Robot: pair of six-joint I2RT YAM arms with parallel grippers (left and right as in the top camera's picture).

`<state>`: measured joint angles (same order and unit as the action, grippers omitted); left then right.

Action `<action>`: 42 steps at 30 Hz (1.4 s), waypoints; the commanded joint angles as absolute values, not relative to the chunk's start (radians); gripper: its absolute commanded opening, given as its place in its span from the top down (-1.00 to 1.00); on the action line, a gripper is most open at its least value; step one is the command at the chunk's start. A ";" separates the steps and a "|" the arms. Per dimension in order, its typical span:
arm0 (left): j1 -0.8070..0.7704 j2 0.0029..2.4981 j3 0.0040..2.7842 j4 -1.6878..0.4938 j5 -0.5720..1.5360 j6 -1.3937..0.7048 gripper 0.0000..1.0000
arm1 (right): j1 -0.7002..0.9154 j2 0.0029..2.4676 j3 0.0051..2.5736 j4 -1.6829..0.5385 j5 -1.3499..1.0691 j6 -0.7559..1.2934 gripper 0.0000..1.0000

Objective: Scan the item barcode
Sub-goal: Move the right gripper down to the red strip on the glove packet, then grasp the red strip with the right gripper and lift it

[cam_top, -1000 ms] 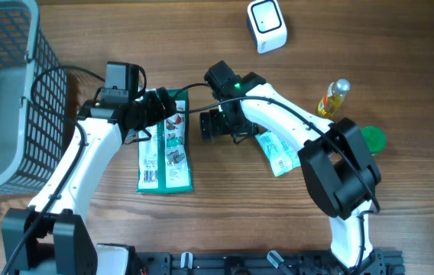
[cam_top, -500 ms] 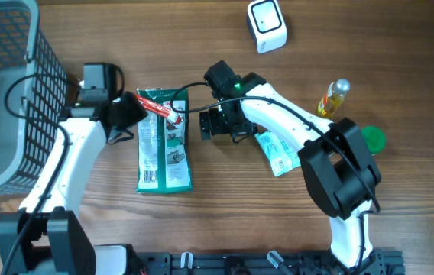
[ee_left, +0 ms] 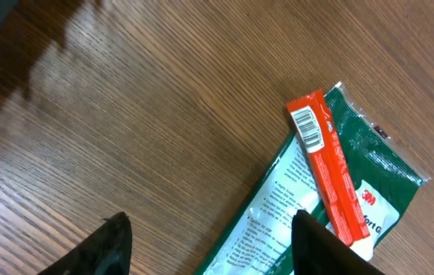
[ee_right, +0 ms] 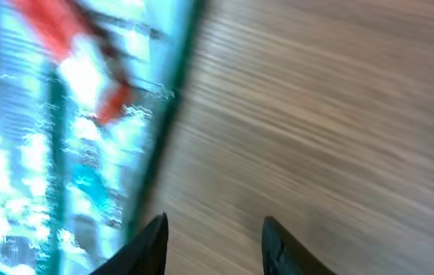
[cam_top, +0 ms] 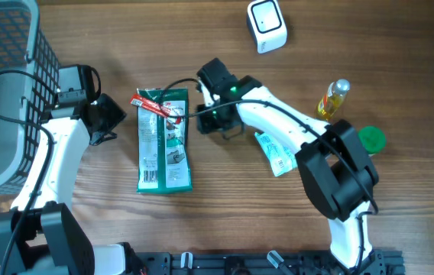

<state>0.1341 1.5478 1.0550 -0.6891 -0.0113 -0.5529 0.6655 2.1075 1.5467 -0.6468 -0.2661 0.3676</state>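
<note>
Wooden table (cam_top: 354,46); basket (cam_top: 45,69) left, packet (cam_top: 163,145) outside it; left gripper (ee_left: 211,218), right gripper (ee_right: 213,220) both apart.

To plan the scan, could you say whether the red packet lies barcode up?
Barcode up: the red packet shows its white barcode label on top.

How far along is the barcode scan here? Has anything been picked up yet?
Done: little that shows. The red packet lies barcode-up on the green pouch, well away from the white scanner. In hand: nothing. The left gripper and right gripper are both open and empty, flanking the pouch. Left: grasp an item, carry it to the scanner and present its barcode.
</note>
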 commanded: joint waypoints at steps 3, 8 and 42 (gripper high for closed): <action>0.141 1.635 1.047 -0.722 0.008 -0.565 -0.12 | 0.728 2.089 1.546 -0.451 -0.300 0.311 0.10; 0.142 1.668 1.047 -0.727 0.007 -0.558 -0.17 | 0.730 2.144 1.546 -0.319 -0.245 0.317 0.10; 0.142 1.589 1.048 -0.622 0.968 -0.498 -0.55 | 0.428 1.922 1.546 -0.929 -0.867 -0.005 0.92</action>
<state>0.1341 1.6054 1.0527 -0.6670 0.6010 -0.5186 0.4519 1.9186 1.5448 -0.9119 -0.7002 0.1123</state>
